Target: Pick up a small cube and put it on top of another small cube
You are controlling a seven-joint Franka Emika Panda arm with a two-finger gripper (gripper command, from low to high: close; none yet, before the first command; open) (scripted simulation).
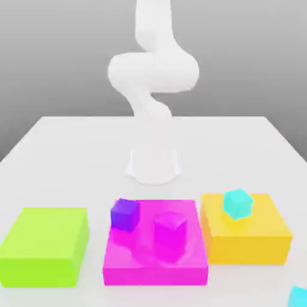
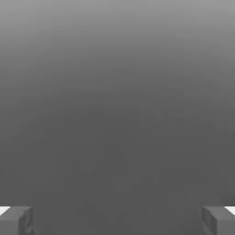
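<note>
Small blue cube: we see a bright cyan-blue cube (image 1: 298,298) at the near corner on the exterior view's right, partly cut off by the picture's edge, in front of the yellow block and apart from it.
Which way it points: its visible edges run at a slant to the picture's edges, so we take it as turned a little; being a cube, it gives us no long axis to name.
Turquoise cube: we find this slightly greener cube (image 1: 238,204) on top of the yellow block (image 1: 247,249), turned so that an upright edge faces us.
Purple cube: we see it (image 1: 125,214) at the magenta block's far corner, toward the exterior view's left, also turned at an angle.
Magenta cube: it (image 1: 171,229) sits on the magenta block (image 1: 155,275), nearly melting into the same colour.
Green block: we have it (image 1: 45,246) toward the exterior view's left, flat and well apart from the blue cube.
Tool: its two fingers stand wide apart in the hand view, with nothing between them (image 2: 117,220).
Arm: we see it (image 1: 153,72) white and upright behind the blocks.
Bench: the surface (image 1: 78,153) is pale, smooth and nearly white.
Room: behind the bench we see a plain grey backdrop (image 1: 66,60), lighter toward the top.
</note>
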